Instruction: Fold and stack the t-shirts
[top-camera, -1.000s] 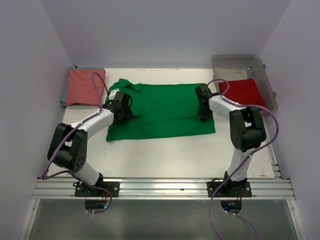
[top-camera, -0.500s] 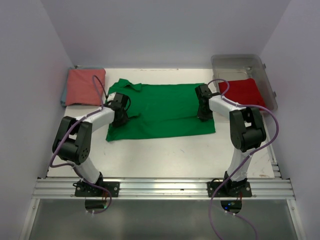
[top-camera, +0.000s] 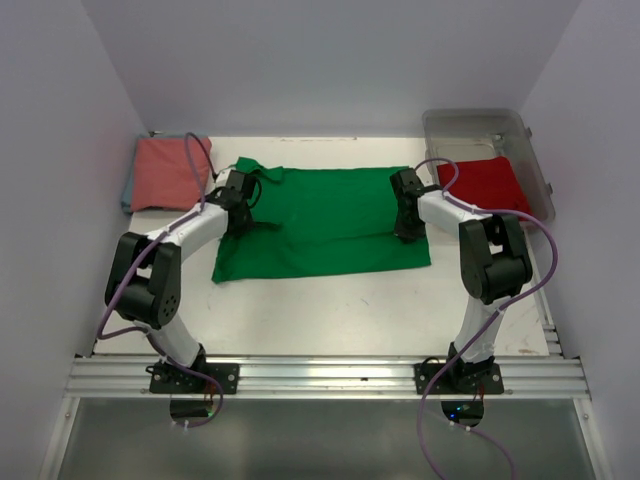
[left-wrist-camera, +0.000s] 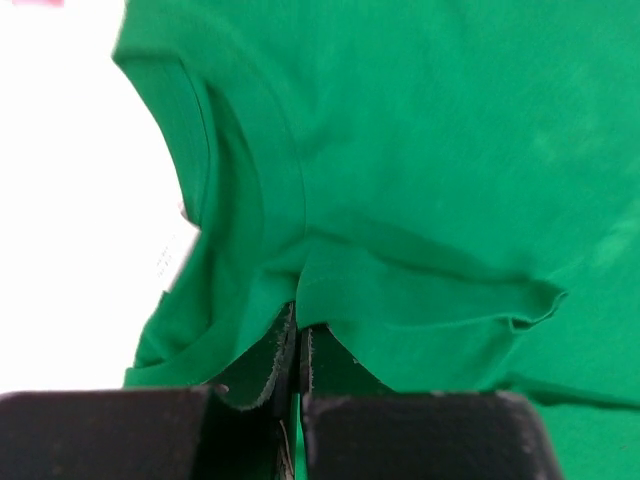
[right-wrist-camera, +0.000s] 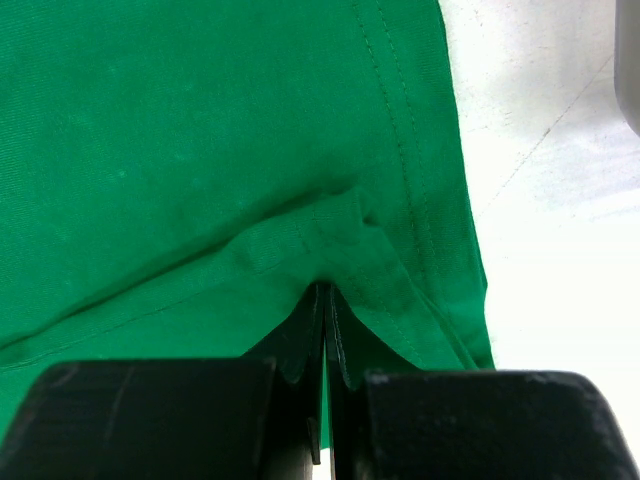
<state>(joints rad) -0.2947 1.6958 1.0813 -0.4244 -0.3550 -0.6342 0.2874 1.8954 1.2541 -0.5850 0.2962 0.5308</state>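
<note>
A bright green t-shirt (top-camera: 325, 220) lies spread flat across the middle of the table, collar at the far left. My left gripper (top-camera: 243, 212) is shut on a pinched fold of the green t-shirt (left-wrist-camera: 400, 200) near the collar, with cloth puckered up between the fingertips of the left gripper (left-wrist-camera: 298, 325). My right gripper (top-camera: 404, 232) is shut on a raised fold of the same green shirt (right-wrist-camera: 200, 150) close to its stitched hem, seen up close at the right gripper (right-wrist-camera: 325, 300). A folded salmon-pink t-shirt (top-camera: 165, 172) rests at the far left. A red t-shirt (top-camera: 488, 183) lies in the bin.
A clear plastic bin (top-camera: 530, 150) stands at the far right corner with the red shirt partly inside. White walls close in the table on the left, back and right. An aluminium rail (top-camera: 320, 375) runs along the near edge by the arm bases.
My left gripper has slid a little toward the collar and closed on the green cloth. The right arm and its grip have not moved.
</note>
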